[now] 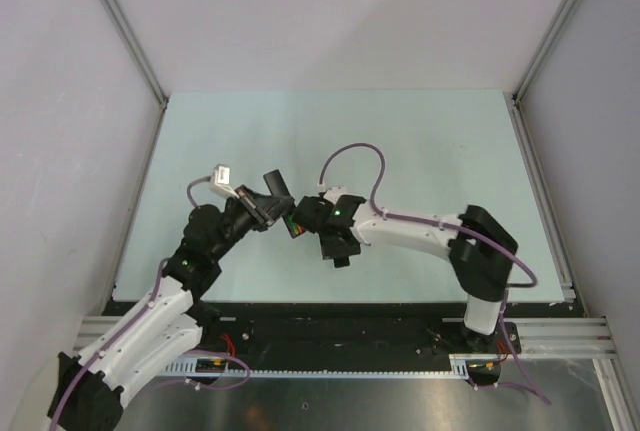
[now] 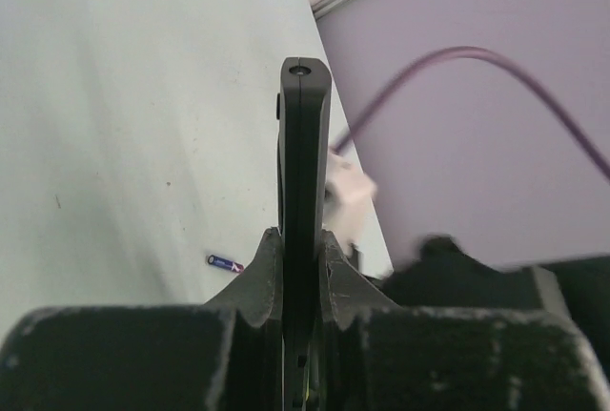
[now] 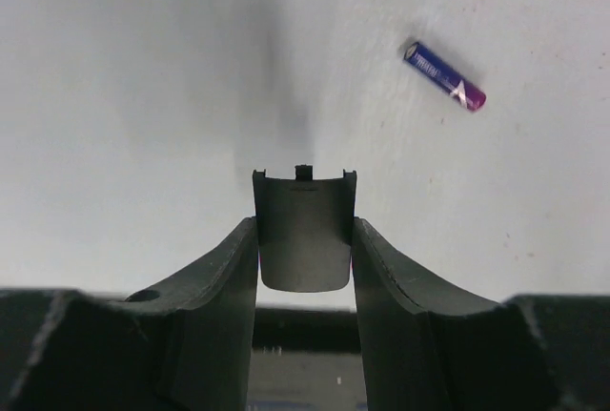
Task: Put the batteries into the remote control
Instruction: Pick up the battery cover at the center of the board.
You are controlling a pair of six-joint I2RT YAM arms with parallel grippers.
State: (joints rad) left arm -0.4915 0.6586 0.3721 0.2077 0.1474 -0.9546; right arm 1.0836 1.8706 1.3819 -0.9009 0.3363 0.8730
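Black remote control (image 2: 303, 144), one in number, is clamped edge-on between the closed fingers of the left gripper (image 2: 300, 236), its free end pointing away from the wrist. From above, the remote control (image 1: 274, 184) is held over the pale tabletop (image 1: 400, 131), left of centre and in the near half.

The right gripper (image 3: 303, 239) has its fingers pressed against both sides of one curved dark panel (image 3: 303, 211), which has a small tab on its far edge. In the overhead view the left gripper (image 1: 262, 206) points sideways towards the right gripper (image 1: 305, 216), which points down at the tabletop, just apart.

Three batteries can be counted. One green battery (image 1: 293, 219) and one red battery (image 1: 287, 229) appear as short stripes side by side between the grippers; what carries them cannot be made out. One blue-purple battery (image 3: 444, 75) lies on its side on the tabletop, apart from both grippers, and also shows in the left wrist view (image 2: 225, 262).
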